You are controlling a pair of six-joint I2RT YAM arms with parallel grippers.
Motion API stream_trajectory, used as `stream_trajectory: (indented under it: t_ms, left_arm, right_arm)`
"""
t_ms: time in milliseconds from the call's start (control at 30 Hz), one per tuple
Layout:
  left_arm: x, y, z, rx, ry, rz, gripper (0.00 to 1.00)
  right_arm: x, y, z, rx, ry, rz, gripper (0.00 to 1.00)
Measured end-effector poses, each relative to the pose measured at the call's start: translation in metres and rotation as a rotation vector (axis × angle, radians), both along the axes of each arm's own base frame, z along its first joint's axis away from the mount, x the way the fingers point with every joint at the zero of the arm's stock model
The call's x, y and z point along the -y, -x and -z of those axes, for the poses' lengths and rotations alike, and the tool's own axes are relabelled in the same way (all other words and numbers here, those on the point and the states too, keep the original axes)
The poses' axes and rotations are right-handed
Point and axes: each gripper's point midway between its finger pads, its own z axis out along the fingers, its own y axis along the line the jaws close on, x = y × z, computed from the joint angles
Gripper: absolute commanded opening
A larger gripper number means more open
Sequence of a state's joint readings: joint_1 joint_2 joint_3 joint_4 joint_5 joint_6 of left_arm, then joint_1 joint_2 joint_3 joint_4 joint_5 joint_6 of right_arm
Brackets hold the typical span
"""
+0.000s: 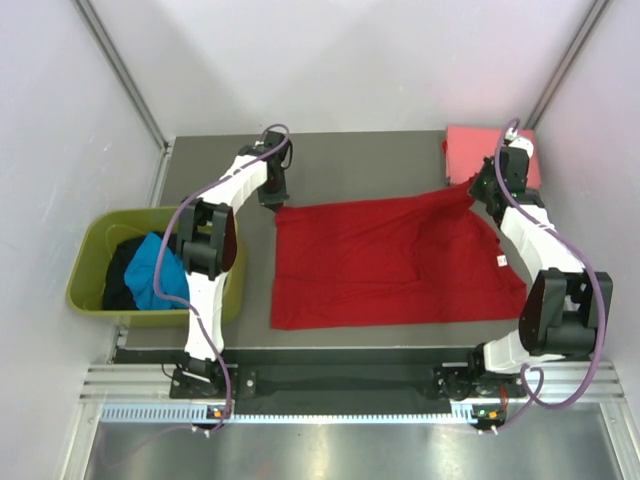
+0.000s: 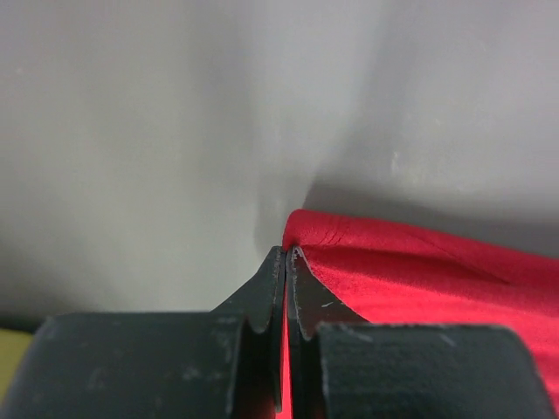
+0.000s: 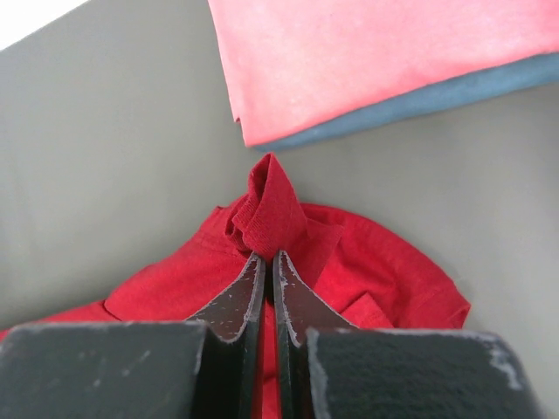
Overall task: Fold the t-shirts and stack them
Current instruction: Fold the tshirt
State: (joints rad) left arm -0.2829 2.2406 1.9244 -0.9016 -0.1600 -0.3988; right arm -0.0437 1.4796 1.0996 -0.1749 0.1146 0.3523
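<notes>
The bright red cotton t-shirt (image 1: 390, 260) lies spread flat at the centre of the grey table (image 1: 350, 160). The left gripper (image 1: 274, 200) is clamped on its 11 o'clock corner, and the right gripper (image 1: 478, 188) pinches its bunched 1 o'clock corner. At the table's 1 o'clock, a folded salmon-pink t-shirt (image 1: 468, 150) rests on a folded blue t-shirt (image 3: 454, 92). At 9 o'clock, an olive-green plastic tub (image 1: 90, 250) holds crumpled turquoise (image 1: 160, 270) and black (image 1: 120, 275) t-shirts.

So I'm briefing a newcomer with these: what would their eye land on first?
The bright red t-shirt spread across the middle of the table, its far edge pinched at either end by the left gripper and right gripper. Then the salmon-pink t-shirt folded on a blue t-shirt at the far right corner, and the olive-green tub on the left holding turquoise cloth and black cloth.
</notes>
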Motion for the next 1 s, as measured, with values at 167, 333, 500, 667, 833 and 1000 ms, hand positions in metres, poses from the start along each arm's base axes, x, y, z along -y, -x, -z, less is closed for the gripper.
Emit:
stream_trajectory:
  t_ms: [167,333,500,667,833,1000]
  left_arm:
    - [0.002,0.002,-0.016,0.028,0.024,0.006,0.0]
    - [0.006,0.007,-0.023,0.035,0.045,0.011,0.0]
    - [0.004,0.025,-0.029,0.019,0.051,0.008,0.0]
    - [0.006,0.042,-0.042,0.023,0.087,0.019,0.0]
    - [0.012,0.06,-0.049,0.015,0.114,0.041,0.0]
    - [0.015,0.084,-0.049,-0.013,0.113,0.063,0.0]
  right_arm:
    - [-0.001,0.007,0.006,-0.018,-0.001,-0.007,0.0]
    - [0.0,0.017,0.014,-0.047,-0.003,-0.005,0.0]
    - [0.004,0.026,0.009,-0.054,0.008,0.014,0.0]
    - [0.009,0.039,0.005,-0.047,0.018,0.038,0.0]
    - [0.015,0.061,0.018,-0.093,0.03,0.071,0.0]
    - [0.023,0.087,0.031,-0.138,0.035,0.119,0.0]
